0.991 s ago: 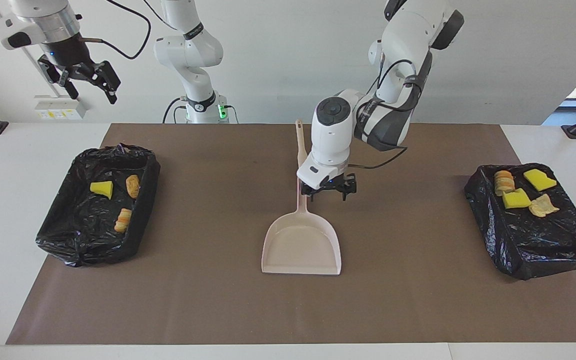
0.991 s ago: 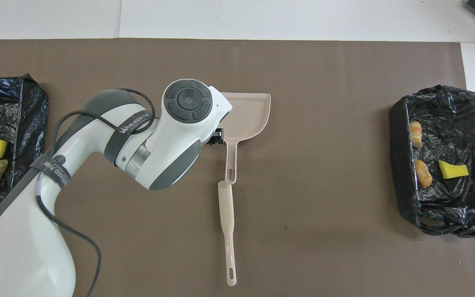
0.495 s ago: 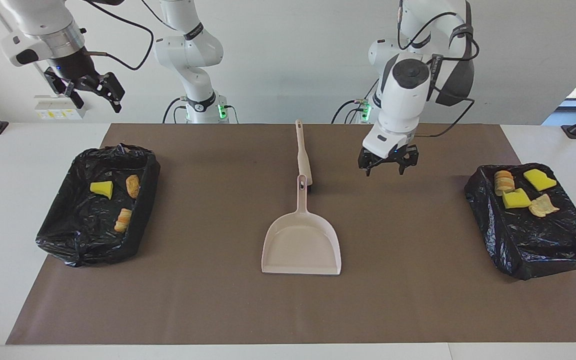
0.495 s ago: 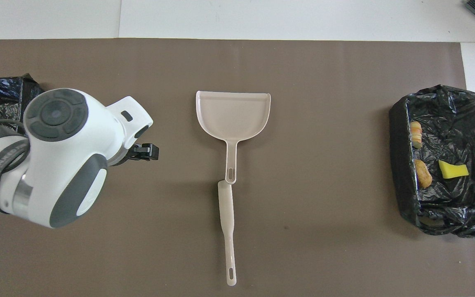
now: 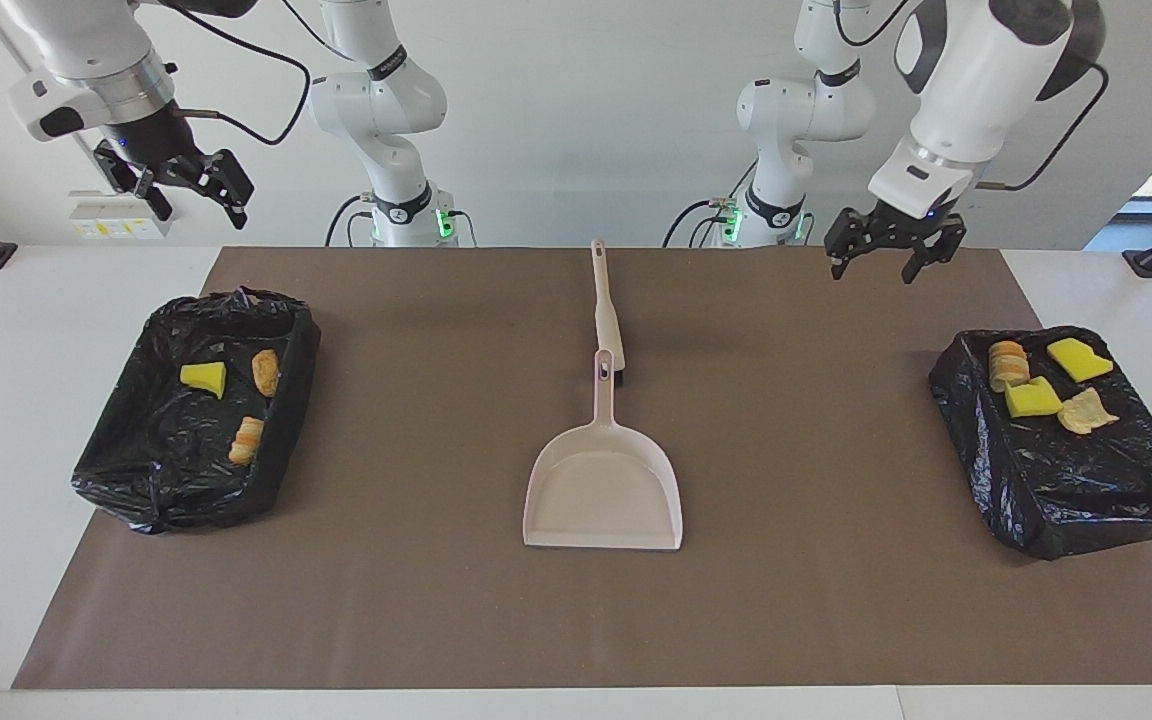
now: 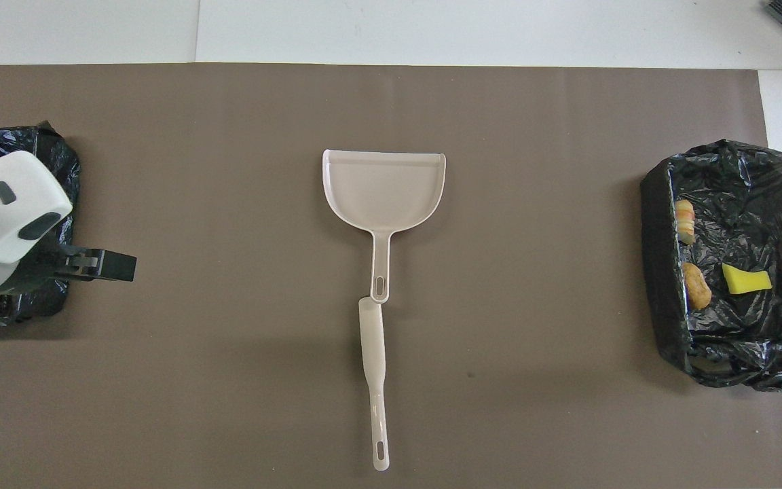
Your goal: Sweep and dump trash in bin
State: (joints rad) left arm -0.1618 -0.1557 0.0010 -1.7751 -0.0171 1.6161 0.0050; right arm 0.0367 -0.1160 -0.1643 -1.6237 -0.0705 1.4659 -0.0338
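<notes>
On the tabletop [image 5: 496, 620], dustpan [image 5: 604, 492] lies mid-mat, empty, brush [image 5: 604, 310] touching its handle. Trash [image 5: 1033, 397] sits in both bins [image 5: 1066, 480], well apart from dustpan. Left hand [image 5: 882, 252] and right hand [image 5: 188, 185] hang open, empty. Looks done; park arms clear.

We read this as a robotics lab: two white arms [image 5: 376, 110] bolted at one edge of a white bench [image 5: 26, 420], brown mat [image 5: 456, 620] laid over it, bare white wall [image 5: 576, 110], cables, a wall socket strip [image 5: 121, 228], camera stands at the corners.
</notes>
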